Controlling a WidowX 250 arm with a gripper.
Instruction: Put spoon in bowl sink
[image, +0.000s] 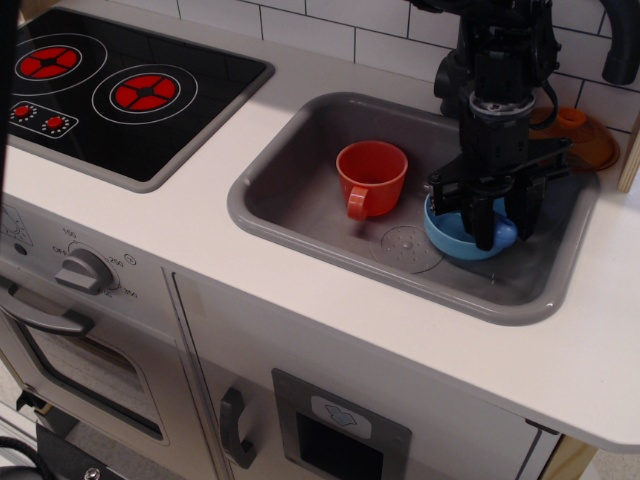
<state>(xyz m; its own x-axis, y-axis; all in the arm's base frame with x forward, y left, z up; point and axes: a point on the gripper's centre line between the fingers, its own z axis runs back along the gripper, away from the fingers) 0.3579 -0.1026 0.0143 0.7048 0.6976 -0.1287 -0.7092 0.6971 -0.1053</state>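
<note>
My pincer (487, 215) hangs right of centre, directly over the bowl (452, 238) in the sink (300, 150). The spoon is partly hidden, so I cannot tell whether I'm gripping it.

You have: grey sink (300, 215); light blue bowl (450, 238); red-orange cup (371, 176); translucent orange lid (580, 140); black gripper (496, 232); black hob (120, 90) with red rings; white counter (180, 215); white tiles (380, 25).

spoon: partly visible | bowl (450, 238): mostly behind pincer (485, 215)
</note>
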